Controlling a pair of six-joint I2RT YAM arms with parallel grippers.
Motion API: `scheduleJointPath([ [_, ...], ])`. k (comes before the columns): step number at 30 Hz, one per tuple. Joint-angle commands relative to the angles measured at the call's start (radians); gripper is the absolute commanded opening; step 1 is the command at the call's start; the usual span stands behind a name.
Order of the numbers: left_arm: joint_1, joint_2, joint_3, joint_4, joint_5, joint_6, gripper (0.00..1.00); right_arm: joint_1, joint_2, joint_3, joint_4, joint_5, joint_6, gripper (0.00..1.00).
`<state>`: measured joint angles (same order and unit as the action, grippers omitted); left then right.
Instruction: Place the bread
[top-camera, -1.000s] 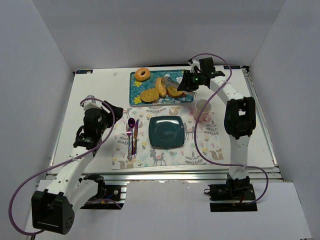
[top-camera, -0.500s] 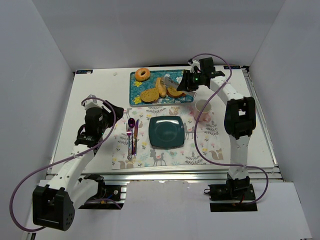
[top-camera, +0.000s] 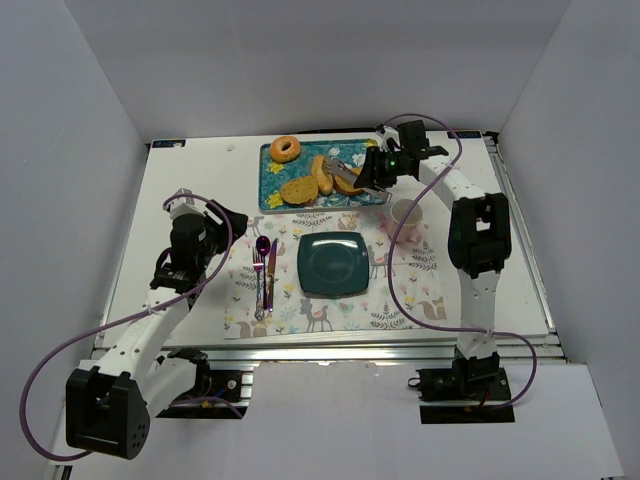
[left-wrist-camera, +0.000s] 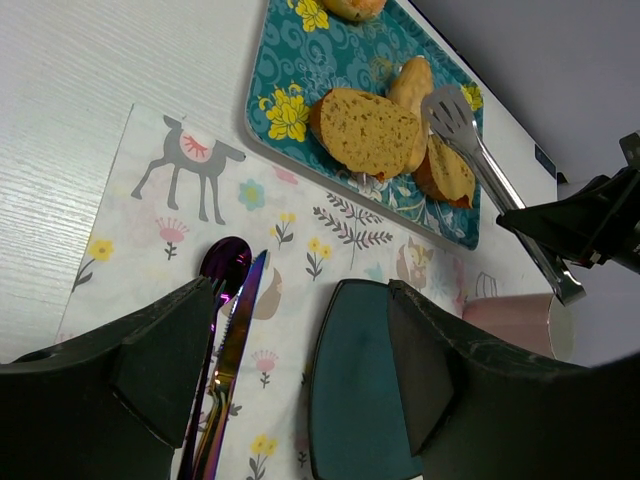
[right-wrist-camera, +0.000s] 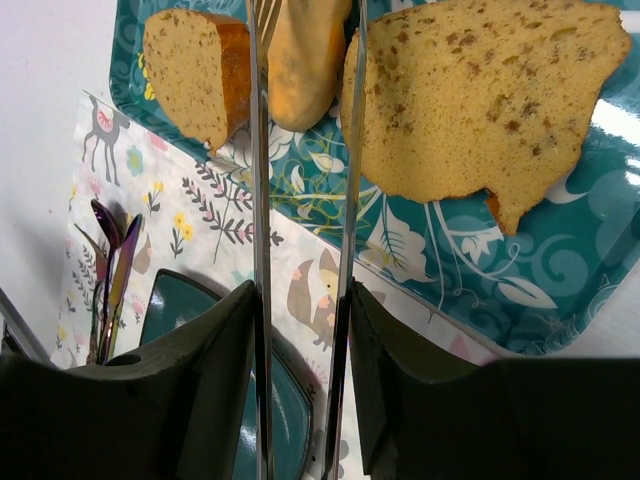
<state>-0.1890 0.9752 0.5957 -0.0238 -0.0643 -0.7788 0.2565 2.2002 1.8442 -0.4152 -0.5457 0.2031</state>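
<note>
Bread all on the tray at far side of table. Big slice on the right, long roll in middle, smaller slice on left, bagel apart at tray's far-left corner.

Tongs reach over the tray w/ arms apart, straddling the roll; one arm runs along the edge of the big slice. Tips are cut off in right wrist view. In left wrist view the tong head sits over roll + big slice, can't tell if touching.

Right gripper is clamped on the tongs, fingers outside both arms.

Plate sits at centre of placemat, on near side of tray. Spoon, knife, fork lie side by side just left of plate. Cup at far-right corner of mat.

Left gripper spread wide, grasping nothing, hovers over left part of mat by the cutlery.
</note>
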Motion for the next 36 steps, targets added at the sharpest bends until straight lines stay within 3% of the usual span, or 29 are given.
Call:
scheduleJointPath([
  [1, 0.005, 0.0, 0.007, 0.015, -0.009, 0.006, 0.79, 0.001, -0.008, 0.003, 0.024, -0.026, 0.018, 0.45],
  [18, 0.005, 0.003, 0.019, 0.007, -0.015, 0.009, 0.79, 0.006, 0.001, -0.011, 0.046, -0.077, 0.082, 0.44],
  [32, 0.005, -0.007, 0.023, -0.001, -0.02, 0.007, 0.79, -0.005, -0.031, -0.02, 0.07, -0.138, 0.073, 0.11],
  [36, 0.005, -0.01, 0.021, 0.001, -0.02, 0.007, 0.79, -0.019, -0.053, -0.004, 0.078, -0.154, 0.067, 0.07],
])
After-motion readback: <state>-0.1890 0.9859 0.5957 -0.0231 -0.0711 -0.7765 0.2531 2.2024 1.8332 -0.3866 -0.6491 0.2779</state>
